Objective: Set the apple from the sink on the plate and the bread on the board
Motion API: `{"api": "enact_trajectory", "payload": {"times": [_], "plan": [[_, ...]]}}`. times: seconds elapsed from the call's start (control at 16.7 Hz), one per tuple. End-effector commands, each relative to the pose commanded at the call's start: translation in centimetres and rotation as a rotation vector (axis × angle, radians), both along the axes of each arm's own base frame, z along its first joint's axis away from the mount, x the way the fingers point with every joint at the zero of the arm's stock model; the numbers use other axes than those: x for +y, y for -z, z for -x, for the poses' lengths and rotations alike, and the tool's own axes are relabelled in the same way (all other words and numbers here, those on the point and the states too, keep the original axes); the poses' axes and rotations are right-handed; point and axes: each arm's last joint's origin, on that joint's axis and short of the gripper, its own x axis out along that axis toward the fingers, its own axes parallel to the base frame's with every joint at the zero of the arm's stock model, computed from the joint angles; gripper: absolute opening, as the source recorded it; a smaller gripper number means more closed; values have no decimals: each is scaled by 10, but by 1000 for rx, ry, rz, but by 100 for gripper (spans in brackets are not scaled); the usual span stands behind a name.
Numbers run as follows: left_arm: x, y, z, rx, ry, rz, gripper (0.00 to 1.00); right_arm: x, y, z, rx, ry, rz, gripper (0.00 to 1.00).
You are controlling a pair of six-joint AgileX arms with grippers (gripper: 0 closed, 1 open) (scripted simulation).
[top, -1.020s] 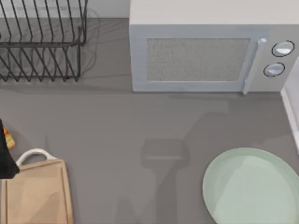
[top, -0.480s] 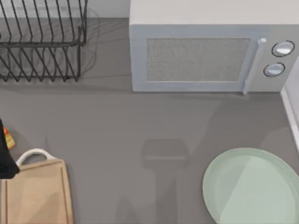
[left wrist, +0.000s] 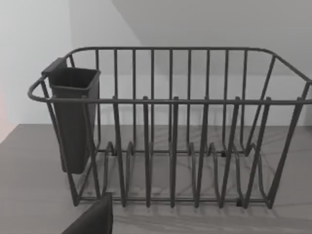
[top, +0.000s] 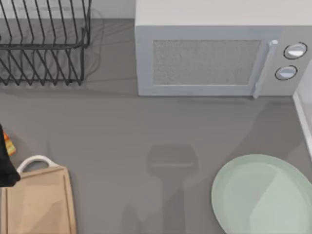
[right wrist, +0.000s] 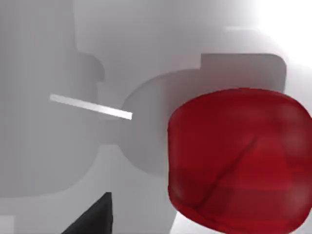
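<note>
The apple [right wrist: 236, 158] is seen close up in the right wrist view, resting on a pale grey moulded surface that is judged to be the sink [right wrist: 73, 141]. It is rounded and slightly blocky, so no long axis is presented and any approach angle is judged acceptable. One dark fingertip [right wrist: 92, 217] of the right end effector is seen beside the apple, apart from it; whether the fingers are open or closed cannot be told. The right arm is judged the nearer one, with the apple lying just ahead of it and to one side.

The plate [top: 297, 178] lies bare at the worktop's near right corner, in front of the microwave [top: 214, 53].

The bread [top: 8, 144] is seen as an orange sliver at the worktop's left edge, beside a dark part of the left arm [top: 6, 168] and just beyond the white handle of the board [top: 39, 200], which lies bare at the near left corner. The state of the left end effector cannot be told. The dish rack [left wrist: 170, 131] is faced by the left wrist camera.
</note>
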Motion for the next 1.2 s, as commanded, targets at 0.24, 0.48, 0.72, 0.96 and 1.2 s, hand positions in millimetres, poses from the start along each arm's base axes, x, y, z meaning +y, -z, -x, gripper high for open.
{"api": "enact_trajectory", "payload": {"times": [0.24,0.48,0.72,0.96,1.2], "plan": [[0,0,0,0,0,0,100,0,61,4,-4,2,1,100],[0,0,0,0,0,0,100,1,77,8,8,3,-3,100],[0,0,0,0,0,0,100,1,77,8,8,3,-3,85],[0,0,0,0,0,0,100,1,77,8,8,3,-3,55],[0,0,0,0,0,0,100,1,77,8,8,3,-3,25]]}}
